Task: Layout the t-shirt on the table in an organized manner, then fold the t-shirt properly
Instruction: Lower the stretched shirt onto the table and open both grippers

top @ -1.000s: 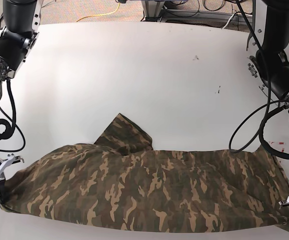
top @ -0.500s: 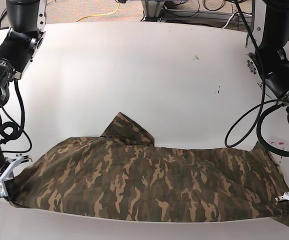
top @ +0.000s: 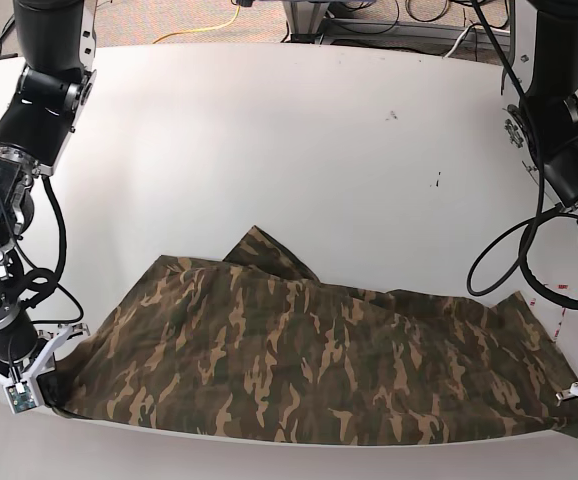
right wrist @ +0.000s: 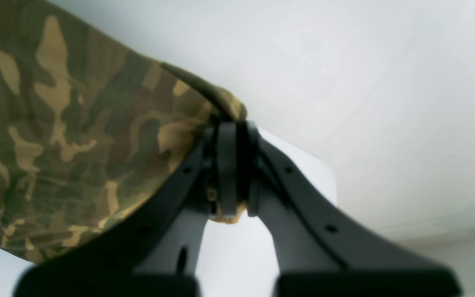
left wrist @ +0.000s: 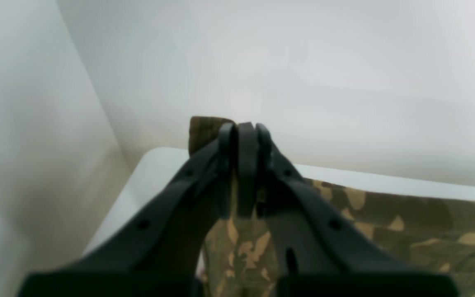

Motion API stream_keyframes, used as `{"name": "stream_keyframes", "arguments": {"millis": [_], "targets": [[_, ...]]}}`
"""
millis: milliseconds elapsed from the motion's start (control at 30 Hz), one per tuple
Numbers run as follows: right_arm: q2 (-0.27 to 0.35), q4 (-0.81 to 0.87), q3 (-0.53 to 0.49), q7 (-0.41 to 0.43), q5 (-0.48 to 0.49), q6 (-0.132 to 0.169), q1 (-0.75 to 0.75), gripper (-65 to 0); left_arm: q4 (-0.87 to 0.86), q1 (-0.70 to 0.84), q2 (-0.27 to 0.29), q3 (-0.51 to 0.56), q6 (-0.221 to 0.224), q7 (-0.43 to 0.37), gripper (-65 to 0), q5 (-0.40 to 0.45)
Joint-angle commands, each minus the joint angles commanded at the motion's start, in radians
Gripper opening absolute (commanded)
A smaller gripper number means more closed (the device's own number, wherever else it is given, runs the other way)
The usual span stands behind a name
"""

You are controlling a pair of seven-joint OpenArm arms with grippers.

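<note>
The counter (top: 269, 150) is a broad white top, and most of it lies bare beyond both sets of jaws, which leaves room to spread the cloth out away from the near edge. The shirt (top: 299, 370) stretches in a long band between the two arms along that near edge, hanging a little above the surface at its front hem, so it looks lifted and drawn taut rather than resting flat. One loose flap, probably a sleeve (top: 269, 255), folds up on the far side of the band, about midway between the two grips. That part is not yet laid out neatly.

The left gripper (left wrist: 243, 165) has its jaws pressed together on one end corner of the shirt; a tab of cloth pokes out past the tips. The right gripper (right wrist: 231, 169) is likewise clamped on the opposite end, with a bunched fold of cloth sticking out above and below the tips. Holding both ends at once seems meant to pull wrinkles out before the cloth is lowered.
</note>
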Motion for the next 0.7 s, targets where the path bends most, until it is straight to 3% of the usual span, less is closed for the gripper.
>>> {"name": "stream_keyframes", "arguments": {"millis": [367,700], "targets": [[-0.063,-0.183,0.0,0.055,0.0,0.0,-0.005,-64.4,-0.143,0.075,-0.006,0.002,0.0,-0.089,-64.6,0.002],[-0.091,-0.391,0.0,0.19,0.0,0.0,0.0,-64.4,-0.325,0.106,-0.006,0.009,0.0,-0.215,-64.6,0.003]]}}
